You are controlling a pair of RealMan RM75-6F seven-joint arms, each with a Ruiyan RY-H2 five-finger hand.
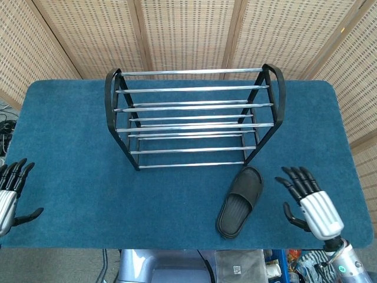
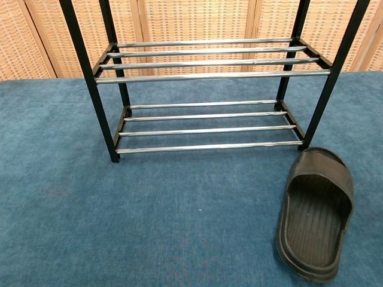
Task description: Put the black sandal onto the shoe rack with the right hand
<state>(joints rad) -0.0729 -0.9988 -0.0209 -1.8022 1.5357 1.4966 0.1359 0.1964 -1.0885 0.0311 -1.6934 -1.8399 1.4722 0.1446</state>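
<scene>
Now the sandal (image 1: 240, 201) lies flat on the blue table (image 1: 70, 153), sole down, just in front of the rack (image 1: 194, 115) near its right leg, at about 5 o'clock from the rack's middle. Its toe points toward the rack. At 3 o'clock from the sandal, near it but not touching, the right hand (image 1: 310, 204) is empty, fingers spread apart. Way over at 9 o'clock, by the table's edge, the left hand (image 1: 10, 194) is empty too, fingers apart.

head view high looking down, chest view low and near, both showing shoe rack (image 1: 191, 115)
</scene>
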